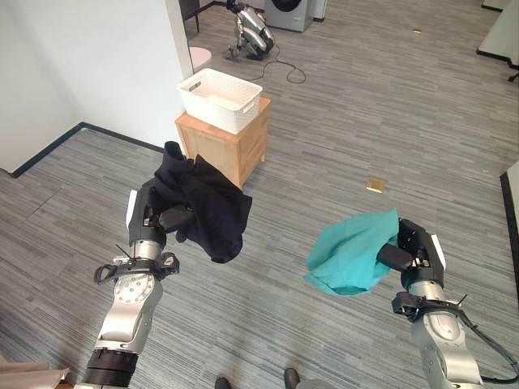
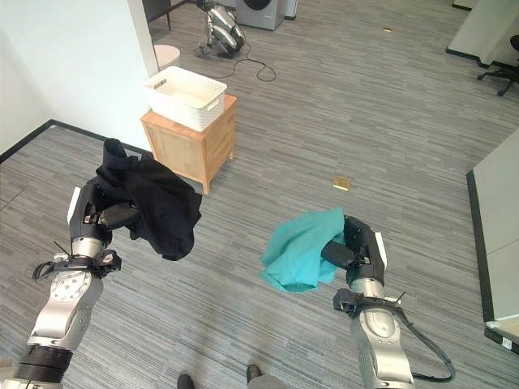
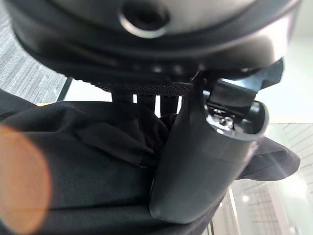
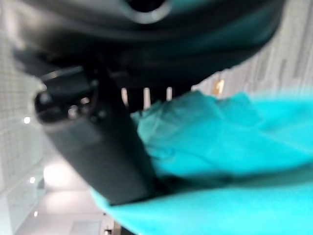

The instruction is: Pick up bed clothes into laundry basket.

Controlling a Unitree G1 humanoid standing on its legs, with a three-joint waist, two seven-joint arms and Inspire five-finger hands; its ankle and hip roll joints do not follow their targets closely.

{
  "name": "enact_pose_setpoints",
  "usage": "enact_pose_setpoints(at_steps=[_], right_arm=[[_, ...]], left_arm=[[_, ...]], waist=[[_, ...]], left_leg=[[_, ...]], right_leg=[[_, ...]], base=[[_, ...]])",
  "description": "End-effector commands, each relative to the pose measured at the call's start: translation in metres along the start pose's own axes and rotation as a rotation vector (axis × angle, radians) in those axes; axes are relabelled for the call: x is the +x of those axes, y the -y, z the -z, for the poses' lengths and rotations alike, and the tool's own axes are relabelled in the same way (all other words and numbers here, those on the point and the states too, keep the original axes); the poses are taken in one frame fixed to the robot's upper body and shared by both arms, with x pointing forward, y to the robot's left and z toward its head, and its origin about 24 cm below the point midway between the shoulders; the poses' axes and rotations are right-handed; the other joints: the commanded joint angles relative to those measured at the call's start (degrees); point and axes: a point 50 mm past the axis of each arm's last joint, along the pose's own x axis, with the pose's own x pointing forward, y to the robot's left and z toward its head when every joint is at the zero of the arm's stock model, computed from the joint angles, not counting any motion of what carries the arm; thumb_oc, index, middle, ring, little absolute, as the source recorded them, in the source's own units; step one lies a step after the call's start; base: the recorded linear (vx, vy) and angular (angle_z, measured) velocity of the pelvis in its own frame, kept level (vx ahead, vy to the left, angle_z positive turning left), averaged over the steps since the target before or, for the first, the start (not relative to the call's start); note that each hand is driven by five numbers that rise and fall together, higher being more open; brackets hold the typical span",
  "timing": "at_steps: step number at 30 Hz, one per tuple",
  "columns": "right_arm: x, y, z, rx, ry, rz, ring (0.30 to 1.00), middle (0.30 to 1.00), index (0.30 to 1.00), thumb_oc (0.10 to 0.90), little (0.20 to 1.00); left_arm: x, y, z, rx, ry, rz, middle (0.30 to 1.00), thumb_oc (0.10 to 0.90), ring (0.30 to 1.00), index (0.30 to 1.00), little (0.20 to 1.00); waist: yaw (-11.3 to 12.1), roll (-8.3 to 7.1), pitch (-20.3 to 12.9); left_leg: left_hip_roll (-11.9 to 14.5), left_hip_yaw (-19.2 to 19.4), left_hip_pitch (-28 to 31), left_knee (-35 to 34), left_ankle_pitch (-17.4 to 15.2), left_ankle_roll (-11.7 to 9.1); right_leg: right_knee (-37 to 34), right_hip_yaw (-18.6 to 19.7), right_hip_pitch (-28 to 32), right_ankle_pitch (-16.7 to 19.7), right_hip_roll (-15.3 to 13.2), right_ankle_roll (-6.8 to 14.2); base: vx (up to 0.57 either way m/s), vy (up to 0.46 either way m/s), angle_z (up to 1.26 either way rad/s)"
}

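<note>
The left hand [image 1: 162, 217] is clenched round a black garment [image 1: 207, 207], thumb pressed into the cloth, and holds it up off the grey wood-look floor [image 1: 365, 113] so that it hangs in folds beside the wooden cabinet [image 1: 231, 142]. The right hand [image 1: 405, 247] grasps a teal cloth [image 1: 353, 251] in the same way, the thumb pinching it as it droops in the air well apart from the black one. The white laundry basket [image 1: 219, 99] stands on top of the cabinet, beyond the left hand, next to a white wall [image 1: 105, 57], and a small tan object [image 1: 375, 185] lies on the floor further out.
</note>
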Motion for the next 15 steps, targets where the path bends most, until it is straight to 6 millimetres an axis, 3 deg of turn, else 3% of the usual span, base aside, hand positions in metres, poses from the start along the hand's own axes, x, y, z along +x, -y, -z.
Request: enact_pose_setpoints(at_steps=[1, 6, 7, 11, 15], right_arm=[[0.016, 0.009, -0.08, 0.0, 0.404, 0.016, 0.3, 0.3, 0.3, 0.4, 0.3], [0.015, 0.013, -0.107, -0.044, 0.518, 0.021, 0.3, 0.3, 0.3, 0.4, 0.3], [0.011, 0.01, -0.12, -0.023, 0.594, 0.015, 0.3, 0.3, 0.3, 0.4, 0.3], [0.004, 0.003, -0.132, -0.001, 0.662, -0.019, 0.3, 0.3, 0.3, 0.4, 0.3], [0.005, -0.002, -0.129, -0.008, 0.647, -0.038, 0.3, 0.3, 0.3, 0.4, 0.3]], left_arm=[[0.012, -0.021, -0.07, 0.026, 0.378, -0.077, 0.3, 0.4, 0.3, 0.3, 0.3], [0.008, -0.023, -0.092, 0.032, 0.481, -0.086, 0.3, 0.4, 0.3, 0.3, 0.3], [0.003, -0.02, -0.105, 0.014, 0.552, -0.076, 0.3, 0.4, 0.3, 0.3, 0.3], [-0.002, -0.011, -0.109, -0.011, 0.576, -0.024, 0.3, 0.4, 0.3, 0.3, 0.3], [-0.002, -0.005, -0.106, -0.024, 0.561, 0.0, 0.3, 0.4, 0.3, 0.3, 0.3]], waist=[[1.4, -2.84, -5.8], [1.7, -2.86, -5.7], [1.7, -2.71, -5.9], [1.6, -2.54, -6.0], [1.6, -2.46, -5.8]], left_leg=[[0.0, 0.3, 4.3, 0.1, -7.3, -0.9], [-0.2, 0.1, 4.3, 0.1, -7.6, -0.7], [-0.3, 0.1, 4.4, 0.1, -7.7, -0.7], [-0.4, 0.0, 4.9, 0.1, -8.1, -0.4], [-0.6, 0.3, 5.4, 0.2, -8.4, -0.2]], right_leg=[[-0.4, 1.1, -2.1, 2.7, -2.6, 4.3], [-0.5, 1.1, -2.0, 2.7, -2.9, 4.5], [-0.4, 1.0, -1.9, 2.6, -3.0, 4.6], [-0.1, 1.0, -1.8, 2.2, -3.1, 4.5], [0.9, 1.1, -1.8, 1.9, -3.1, 4.4]], base=[[0.02, 0.02, -0.06], [0.03, 0.019, -0.07], [0.0, 0.0, 0.0], [0.03, 0.011, 0.01], [0.0, 0.0, 0.0]])
